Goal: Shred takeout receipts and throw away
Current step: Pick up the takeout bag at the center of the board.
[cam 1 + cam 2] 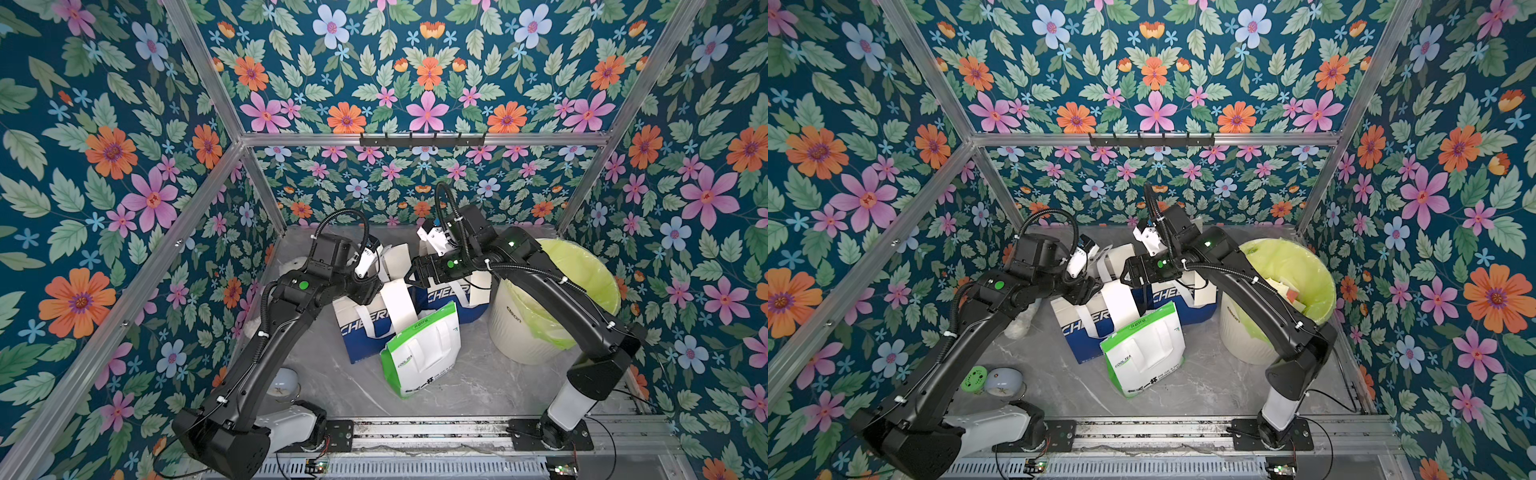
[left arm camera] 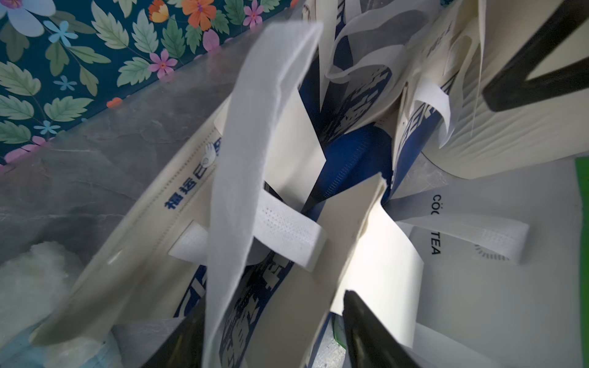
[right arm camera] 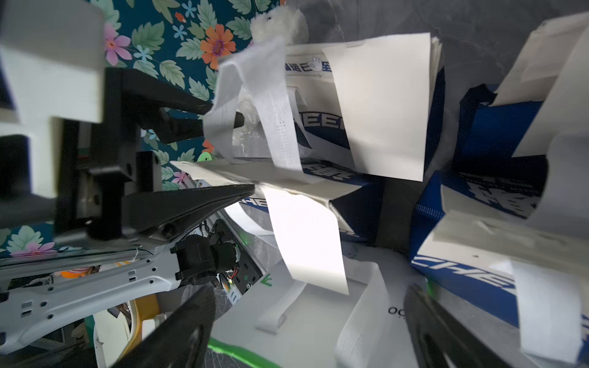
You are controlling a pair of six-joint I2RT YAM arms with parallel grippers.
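Two blue-and-white bags (image 1: 365, 328) (image 1: 449, 297) stand side by side behind a standing green-and-white bag (image 1: 419, 353). A white takeout receipt (image 1: 397, 305) (image 3: 306, 239) (image 2: 382, 261) hangs down the left bag's front wall. Another receipt (image 3: 382, 108) hangs on a separate blue-and-white bag behind that one, and a third (image 1: 478, 286) on the right bag. My left gripper (image 1: 376, 291) (image 2: 274, 302) is open over the left bag's mouth, its jaws straddling the front wall and a white strap handle (image 2: 255, 159). One of its fingers (image 2: 366, 328) lies against the hanging receipt. My right gripper (image 1: 409, 276) (image 3: 315, 328) is open and empty above the blue-and-white bags.
A white bin (image 1: 519, 332) with a green liner stands at the right and holds paper scraps (image 1: 1283, 286). A white fluffy lump (image 1: 297, 262) sits at the back left. A round white clock (image 1: 1005, 380) and a green disc (image 1: 973, 378) lie at the front left.
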